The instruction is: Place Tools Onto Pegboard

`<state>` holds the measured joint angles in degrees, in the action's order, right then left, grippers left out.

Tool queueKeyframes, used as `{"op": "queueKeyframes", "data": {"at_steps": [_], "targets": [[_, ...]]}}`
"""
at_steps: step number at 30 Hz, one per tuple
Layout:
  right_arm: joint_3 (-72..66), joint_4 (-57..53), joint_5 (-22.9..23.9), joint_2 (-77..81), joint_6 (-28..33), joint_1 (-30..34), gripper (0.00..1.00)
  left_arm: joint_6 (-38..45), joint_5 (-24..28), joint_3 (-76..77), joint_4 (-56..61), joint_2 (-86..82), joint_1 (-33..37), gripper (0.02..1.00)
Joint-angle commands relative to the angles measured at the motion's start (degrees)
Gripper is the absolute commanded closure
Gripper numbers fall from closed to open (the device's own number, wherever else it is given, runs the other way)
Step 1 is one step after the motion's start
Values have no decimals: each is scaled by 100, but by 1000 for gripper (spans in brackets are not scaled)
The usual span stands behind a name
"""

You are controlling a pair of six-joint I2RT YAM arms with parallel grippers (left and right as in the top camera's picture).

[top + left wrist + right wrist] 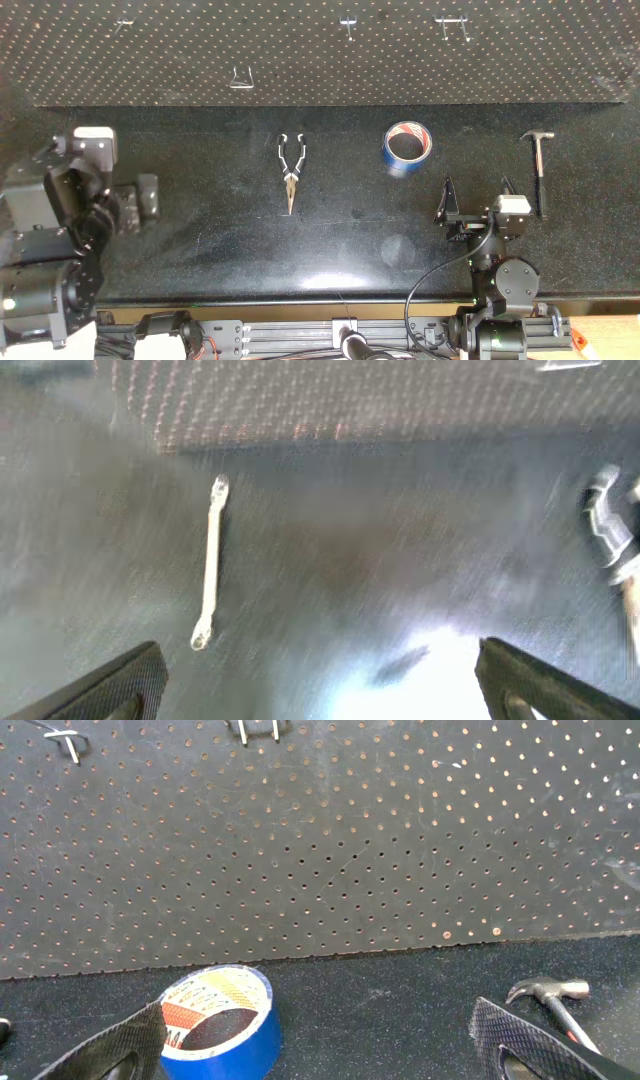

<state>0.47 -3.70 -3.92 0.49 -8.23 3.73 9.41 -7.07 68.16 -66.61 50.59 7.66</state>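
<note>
Pliers, tape roll and hammer lie well apart on the desk, in front of the pegboard. A wrench, blurred, lies near the board's lower edge. The 2 pincers are open and raised. The left pincer is at the desk's left end, the right pincer between tape roll and hammer.

The surface was black, glossy and finely speckled, the pegboard dull and perforated. The wrench and hammer head gleamed as bare metal; the tape looked glossy, smooth plastic.
</note>
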Motion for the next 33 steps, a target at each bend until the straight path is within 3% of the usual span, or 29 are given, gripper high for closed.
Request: {"op": "queueKeyframes", "data": {"at_steps": [1, 4, 8, 13, 18, 20, 27, 33], "targets": [[-24, -15, 33, -37, 83, -28, 14, 1182, -116, 85, -658, 20, 758, 25], [-24, -15, 31, -37, 83, -28, 14, 1414, -107, 61, -758, 26, 1412, 25], [-24, -15, 31, -37, 83, -28, 14, 2028, 592, 17, -723, 240, 2769, 25], [-24, -15, 31, -37, 83, -28, 14, 2175, 839, -133, 79, 1082, 3788, 25], [-24, -15, 33, -37, 83, -28, 14, 2177, 2041, -164, 334, 2208, 4072, 25], [-24, -15, 31, -37, 83, -28, 14, 2179, 2267, -164, 479, 2586, 4070, 25], [-24, -15, 33, -37, 83, -28, 14, 2479, 2323, -164, 1436, 3700, 4065, 25], [-24, -15, 33, -37, 83, -28, 14, 2474, 2251, -164, 1552, 4503, 4065, 23]]}}
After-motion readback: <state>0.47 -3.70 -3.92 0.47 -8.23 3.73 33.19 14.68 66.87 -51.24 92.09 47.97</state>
